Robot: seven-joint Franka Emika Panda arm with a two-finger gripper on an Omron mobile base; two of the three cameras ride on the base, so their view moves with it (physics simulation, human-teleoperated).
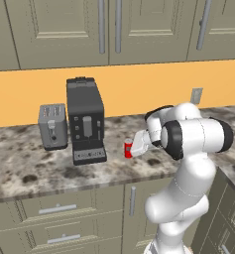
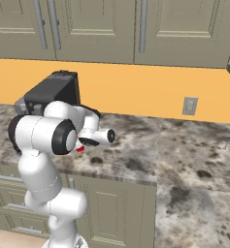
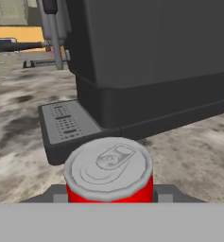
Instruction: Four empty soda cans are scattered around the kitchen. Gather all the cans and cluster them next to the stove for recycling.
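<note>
A red soda can point(image 1: 128, 148) with a silver top stands upright on the granite counter point(image 1: 29, 173), just right of the black coffee machine point(image 1: 86, 121). My gripper point(image 1: 134, 147) reaches in from the right at can height and is shut on it. In the hand view the soda can point(image 3: 108, 171) sits between my two fingertips point(image 3: 54, 194), its pull-tab lid facing the camera. A sliver of the red can point(image 2: 80, 148) peeks out under my forearm in the right base view. The stove is out of view.
A grey toaster point(image 1: 52, 126) stands left of the coffee machine, whose drip tray point(image 3: 66, 124) lies to the left of the can. Wall cabinets point(image 1: 109, 30) hang overhead. An outlet point(image 2: 189, 105) sits on the orange backsplash. The counter runs on to the right point(image 2: 194, 164).
</note>
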